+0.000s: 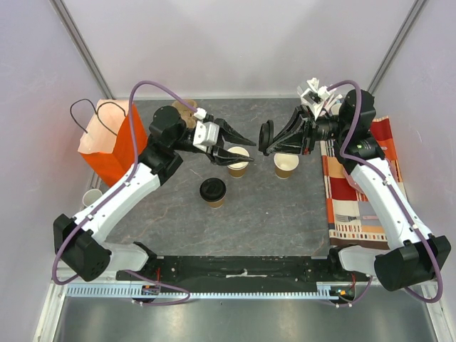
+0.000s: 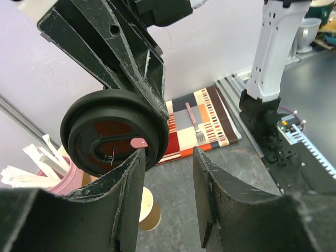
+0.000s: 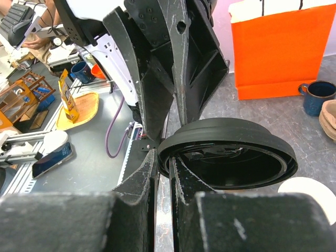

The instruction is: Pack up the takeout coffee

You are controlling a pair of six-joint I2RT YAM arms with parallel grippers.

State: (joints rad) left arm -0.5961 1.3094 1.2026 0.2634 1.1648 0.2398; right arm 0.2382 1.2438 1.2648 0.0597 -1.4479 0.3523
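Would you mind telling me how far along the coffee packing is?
Done: the lidded cup is capped. In hand: the right claw pinches a black lid near the right open cup; the left open cup is bare too. Left: capping both, then loading the orange bag.

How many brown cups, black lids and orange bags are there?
Brown cups: 3
Black lids: 2
Orange bag: 1
Total: 6
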